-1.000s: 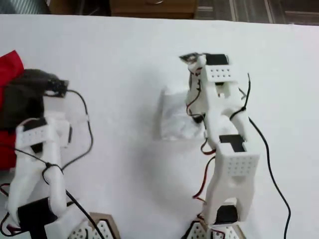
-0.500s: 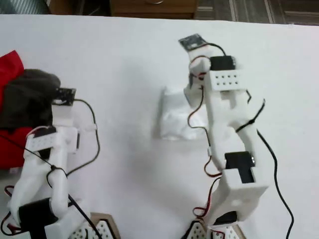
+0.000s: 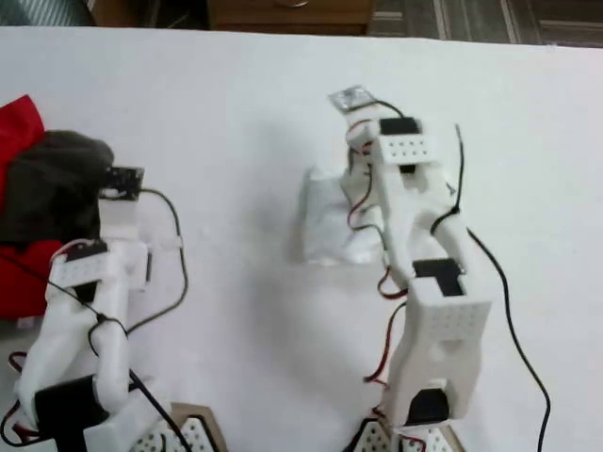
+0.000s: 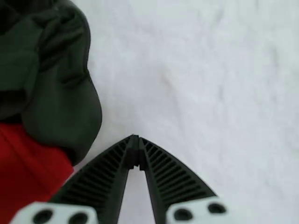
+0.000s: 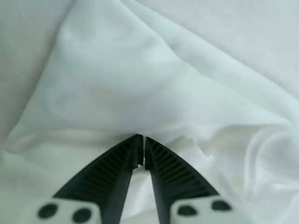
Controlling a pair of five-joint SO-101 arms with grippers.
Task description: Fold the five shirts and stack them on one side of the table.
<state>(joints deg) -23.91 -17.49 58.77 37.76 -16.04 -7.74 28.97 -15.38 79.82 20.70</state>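
Shirts lie in two places: your white shirt (image 3: 330, 221) sits folded small in the middle of the worktop (image 3: 217, 113), and a dark shirt (image 3: 52, 188) is heaped on a red shirt (image 3: 19, 127) at its left edge. Your right jaws are closed tip to tip over the white folds; whether they pinch cloth, you cannot tell. Your left jaws are closed and empty, just beside the dark shirt.
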